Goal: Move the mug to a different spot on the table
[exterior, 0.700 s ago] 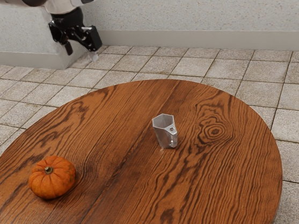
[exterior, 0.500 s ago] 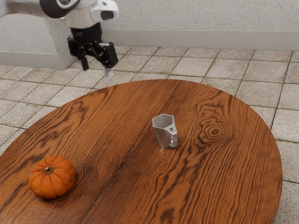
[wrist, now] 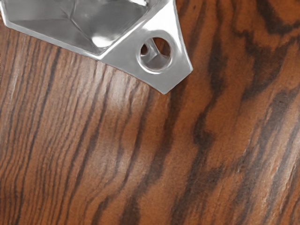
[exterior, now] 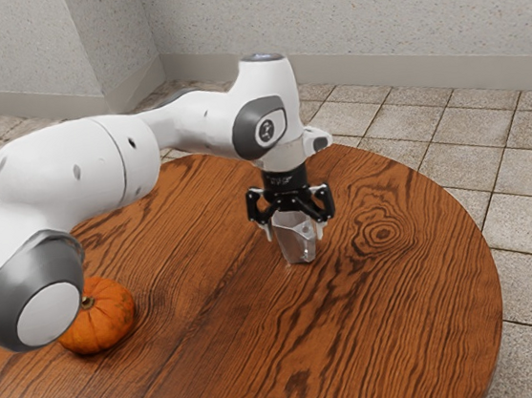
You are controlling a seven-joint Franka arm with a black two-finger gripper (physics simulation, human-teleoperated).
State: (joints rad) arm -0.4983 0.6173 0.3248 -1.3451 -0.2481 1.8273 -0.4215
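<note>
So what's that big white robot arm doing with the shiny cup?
The robot arm is reaching over the round wooden table, with its black gripper right over the silver mug. The fingers look open on either side of the mug's top, so it isn't grabbed yet. The mug stands upright on the table. An orange pumpkin sits apart from it, toward the exterior view's left.
</note>
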